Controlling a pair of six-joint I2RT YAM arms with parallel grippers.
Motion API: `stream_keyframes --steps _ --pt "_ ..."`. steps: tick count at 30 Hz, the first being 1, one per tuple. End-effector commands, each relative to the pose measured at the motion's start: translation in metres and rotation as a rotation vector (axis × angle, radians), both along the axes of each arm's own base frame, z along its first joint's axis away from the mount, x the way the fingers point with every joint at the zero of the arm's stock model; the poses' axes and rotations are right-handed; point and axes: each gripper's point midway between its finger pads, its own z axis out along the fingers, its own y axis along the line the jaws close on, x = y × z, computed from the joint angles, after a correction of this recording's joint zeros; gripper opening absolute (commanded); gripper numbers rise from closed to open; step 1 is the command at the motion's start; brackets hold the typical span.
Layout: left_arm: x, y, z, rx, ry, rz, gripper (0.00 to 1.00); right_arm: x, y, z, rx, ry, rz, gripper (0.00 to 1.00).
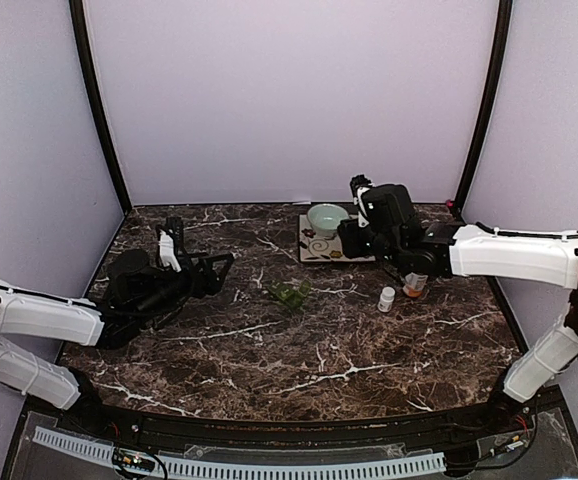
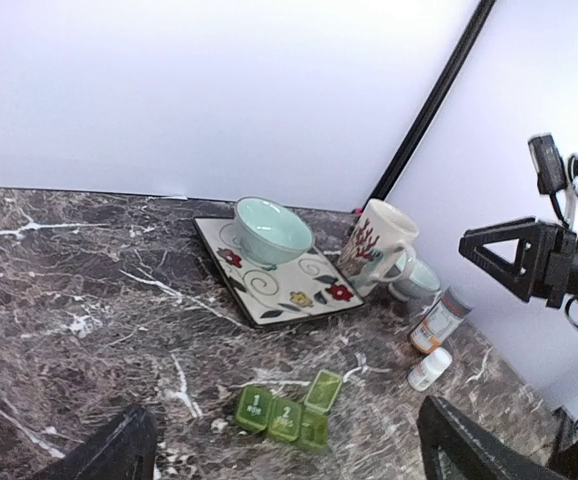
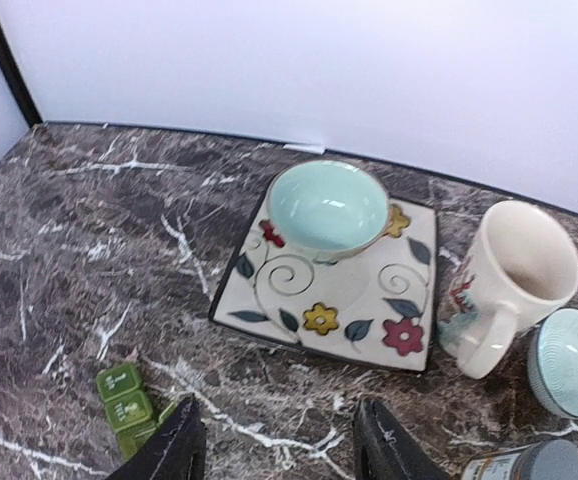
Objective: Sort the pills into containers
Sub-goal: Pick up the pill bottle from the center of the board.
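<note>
- Left gripper (image 1: 221, 267): fingers spread wide with nothing between them. It hangs well above the counter (image 1: 269, 370), to the left of the pill box.
- Right gripper (image 3: 274, 440): fingers parted and holding nothing. It hovers over the right half of the counter, near the front edge of the plate.
- Pill box (image 2: 284, 415): lies flat on the counter between the two arms, touching nothing else. One lid (image 2: 324, 390) stands open and two numbered lids are down. I judge it light, stiff plastic that is likely to skid on polished stone. It is best held across its long sides or braced while being filled. The hinges are probably thin.
- Pills: none can be made out in any view, so their location cannot be confirmed. I judge them very light, hard and apt to roll or scatter. They would need a careful fingertip pinch.
- White cap (image 2: 429, 368): stands just beside the amber bottle (image 2: 437, 322), to the right of the box.
- Plate (image 3: 329, 300): at the far side, carrying a bowl (image 3: 327, 205), with a mug (image 3: 514, 280) beside it.
</note>
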Motion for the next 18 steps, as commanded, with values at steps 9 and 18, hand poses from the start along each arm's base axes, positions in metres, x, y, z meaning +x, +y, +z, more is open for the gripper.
stream_keyframes --steps 9,18 --pt "0.018 0.005 0.046 -0.011 -0.149 0.001 0.98 0.027 -0.049 0.053 0.173 -0.071 -0.134 1.00" --pt "0.040 0.001 0.005 0.163 0.053 0.046 0.89 0.014 -0.066 -0.002 -0.017 0.233 -0.226 0.73"
